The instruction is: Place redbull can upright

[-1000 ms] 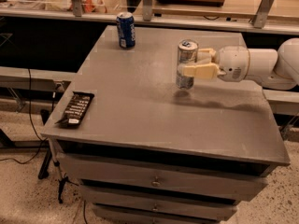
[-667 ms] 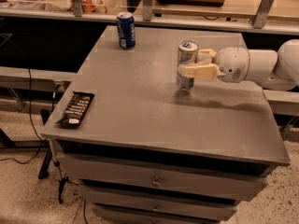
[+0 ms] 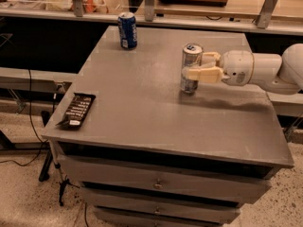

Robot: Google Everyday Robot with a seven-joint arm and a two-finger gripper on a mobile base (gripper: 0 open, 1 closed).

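Am holding my gripper (image 3: 198, 65) in from right, cream fingers (image 3: 199, 74) releasing slim silver metallic redbull can (image 3: 191, 56) at mid-height. Can standing upright on matte grey tabletop (image 3: 142, 108), right of centre, apart from all edges. Open flat surface lying left and front. Shorter blue can (image 3: 127, 30) standing near back edge. Dark flat packet (image 3: 76, 110) lying at left edge.

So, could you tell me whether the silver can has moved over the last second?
No. The silver can stands upright at the same spot on the table, equally far from the blue can, with the gripper now letting go of it.
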